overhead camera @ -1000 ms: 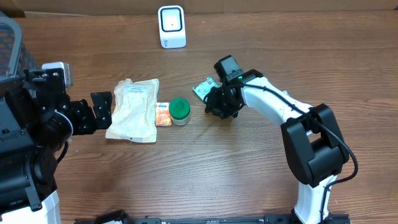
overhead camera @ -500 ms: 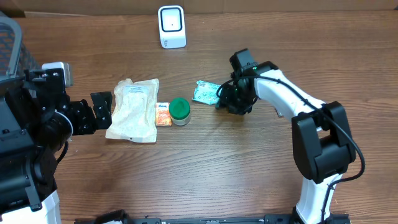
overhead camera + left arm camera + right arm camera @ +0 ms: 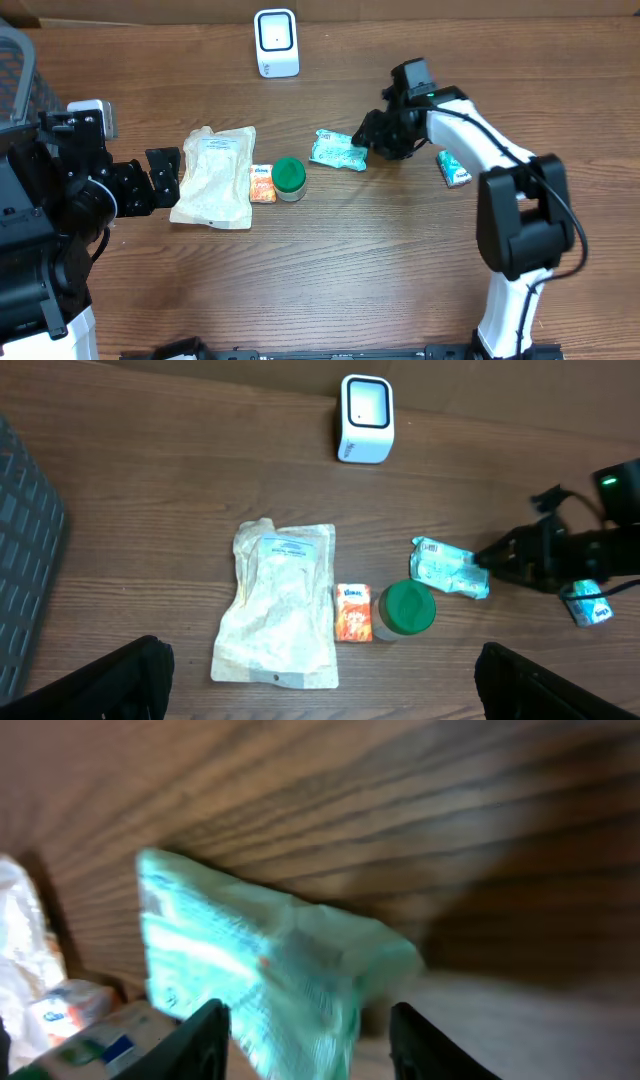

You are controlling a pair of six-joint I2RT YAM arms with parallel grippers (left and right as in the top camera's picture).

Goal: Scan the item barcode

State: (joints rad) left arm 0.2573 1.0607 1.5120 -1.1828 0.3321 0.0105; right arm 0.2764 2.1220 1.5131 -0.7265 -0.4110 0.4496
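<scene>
**Overhead view.** The green packet lies flat on the worktop. It is nearer to me than the scanner and off to the scanner's right-arm side. Its long axis runs roughly across the worktop, slightly tilted. My right fingers are at the end of the packet farther from the scanner. From here I cannot tell whether they touch it or sit just beside it. My left fingers are well off to the scanner's other side. They are spread wide, hold nothing, and are high above the worktop, well clear of a white pouch.

**Left wrist view.** The scanner stands upright at the far edge. The packet lies on the near side of it, toward my right arm, with one end pointing at the dark right fingers. My left fingers frame the bottom of the picture, well apart from the packet.

**Right wrist view (blurred).** My right fingers stand apart. The near end of the packet lies in the gap between them, and the rest stretches away ahead. It does not look pinched.

**Judgement.** The right arm is far the nearer. The coming move depends on closing across this short end and then carrying the packet up to the scanner. No barcode is legible in any view.
</scene>
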